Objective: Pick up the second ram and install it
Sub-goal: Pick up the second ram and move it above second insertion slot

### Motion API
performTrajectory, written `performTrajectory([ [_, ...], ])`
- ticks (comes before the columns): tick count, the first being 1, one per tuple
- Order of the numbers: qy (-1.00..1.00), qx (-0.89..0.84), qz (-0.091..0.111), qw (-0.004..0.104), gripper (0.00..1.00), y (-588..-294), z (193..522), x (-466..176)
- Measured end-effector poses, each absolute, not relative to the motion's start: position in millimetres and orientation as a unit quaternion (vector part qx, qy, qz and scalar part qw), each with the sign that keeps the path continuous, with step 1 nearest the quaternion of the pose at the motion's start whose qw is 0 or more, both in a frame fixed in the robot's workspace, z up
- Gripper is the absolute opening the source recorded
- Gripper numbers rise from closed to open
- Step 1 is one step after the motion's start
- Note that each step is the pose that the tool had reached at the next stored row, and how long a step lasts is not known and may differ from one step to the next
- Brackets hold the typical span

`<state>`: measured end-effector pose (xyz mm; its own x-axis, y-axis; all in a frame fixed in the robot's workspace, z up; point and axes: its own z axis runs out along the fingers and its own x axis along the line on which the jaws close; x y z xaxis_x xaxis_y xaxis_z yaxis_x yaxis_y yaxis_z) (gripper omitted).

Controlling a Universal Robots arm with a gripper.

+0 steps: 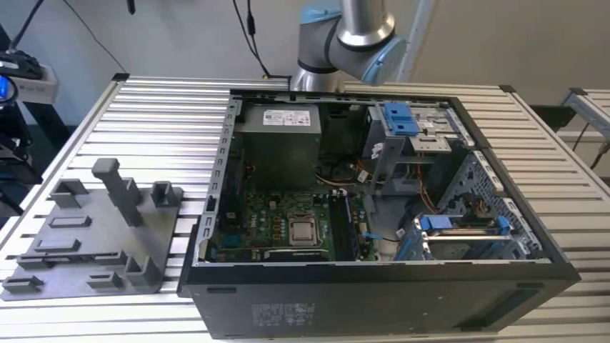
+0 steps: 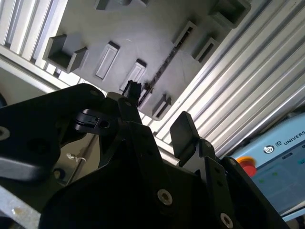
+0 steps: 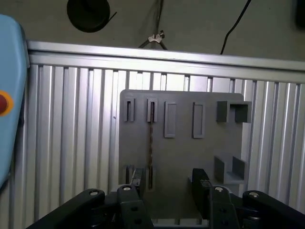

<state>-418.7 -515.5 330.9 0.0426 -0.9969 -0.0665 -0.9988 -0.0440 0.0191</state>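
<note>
The second ram [image 3: 151, 143], a thin dark strip, is seen standing on edge in the grey tray [image 3: 190, 152], with its ends seated in two small slots. The gripper [image 3: 169, 183] is poised above the tray, its fingers spread apart and nothing clasped between them, clear of the strip. In the exterior view, the tray is set on the slatted table [image 1: 162, 121], just beside the opened computer case [image 1: 381, 300], towards the exterior view's left.
</note>
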Motion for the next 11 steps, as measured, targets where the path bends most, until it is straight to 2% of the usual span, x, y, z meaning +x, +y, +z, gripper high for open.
performTrajectory([
  [11,0.691,-0.722,0.031,0.016,0.54,-515.5,321.8,-418.7],
])
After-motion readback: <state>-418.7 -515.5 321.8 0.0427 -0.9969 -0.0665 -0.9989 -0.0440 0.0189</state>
